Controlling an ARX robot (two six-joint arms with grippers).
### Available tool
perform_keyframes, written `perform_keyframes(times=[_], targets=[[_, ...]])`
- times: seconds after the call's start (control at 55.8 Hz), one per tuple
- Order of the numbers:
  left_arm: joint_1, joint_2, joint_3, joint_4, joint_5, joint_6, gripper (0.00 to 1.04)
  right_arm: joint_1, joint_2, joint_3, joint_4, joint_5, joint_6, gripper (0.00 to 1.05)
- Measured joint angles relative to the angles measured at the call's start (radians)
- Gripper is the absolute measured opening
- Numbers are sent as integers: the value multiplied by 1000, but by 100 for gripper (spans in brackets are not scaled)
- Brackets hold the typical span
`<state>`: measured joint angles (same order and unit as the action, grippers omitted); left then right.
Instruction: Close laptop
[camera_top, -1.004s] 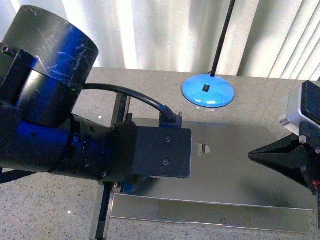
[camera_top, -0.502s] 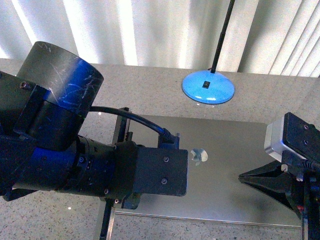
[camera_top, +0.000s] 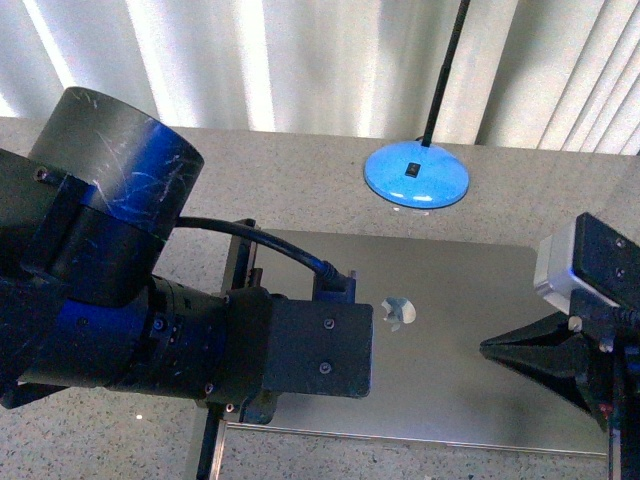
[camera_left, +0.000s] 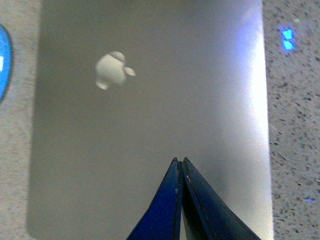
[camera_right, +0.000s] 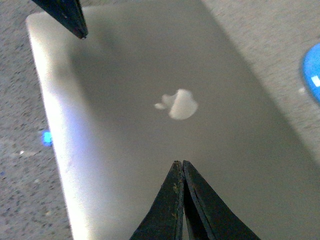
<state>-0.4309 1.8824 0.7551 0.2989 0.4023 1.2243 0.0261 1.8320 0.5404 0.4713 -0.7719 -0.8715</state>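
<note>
The laptop (camera_top: 450, 330) lies on the table with its silver lid down flat and the shiny apple logo (camera_top: 398, 311) facing up; keys and screen are hidden. The lid also fills the left wrist view (camera_left: 150, 115) and the right wrist view (camera_right: 150, 125). My left gripper (camera_left: 179, 160) is shut, its blue tips over the lid near one long edge. In the front view the left arm's body hides those tips. My right gripper (camera_top: 484, 346) is shut too, pointing in over the lid's right part, seen from its own wrist (camera_right: 178, 162).
A blue round lamp base (camera_top: 416, 179) with a thin black stem stands behind the laptop. A black part of my left arm runs along the laptop's left side. The speckled stone table (camera_top: 300, 190) ends at white curtains (camera_top: 300, 60).
The lid has gone from half raised, with the trackpad deck showing in front, to lying flat. Both arms came lower with it, and the right gripper shifted slightly.
</note>
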Motion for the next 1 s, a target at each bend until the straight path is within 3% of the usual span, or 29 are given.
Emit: perform_keyframes(times=[0.233, 0.377, 0.448, 0.61, 0.771, 0.807, 0.861, 0.915, 1.004], targets=[[46, -144, 39, 109, 0, -122, 4, -32, -130, 16, 168, 66, 100, 3], [145, -330, 53, 210, -14, -303, 4, -55, -285, 22, 341, 166, 261, 3], [240, -461, 42, 217, 2, -432, 4, -72, -377, 24, 415, 256, 357, 3], [458, -699, -54, 168, 109, -599, 4, -117, -516, 21, 414, 444, 430, 3], [757, -865, -152, 74, 217, -703, 4, -173, -632, -6, 352, 587, 498, 3], [816, -878, -162, 56, 242, -723, 4, -179, -662, -6, 293, 601, 549, 3], [921, -909, -206, 103, 187, -845, 4, -183, -737, -17, 143, 621, 664, 3], [995, -944, -263, 150, 193, -953, 4, -173, -800, -49, 69, 638, 740, 3], [1061, -1020, -368, 174, 218, -1107, 4, -137, -899, -117, 16, 671, 810, 3]])
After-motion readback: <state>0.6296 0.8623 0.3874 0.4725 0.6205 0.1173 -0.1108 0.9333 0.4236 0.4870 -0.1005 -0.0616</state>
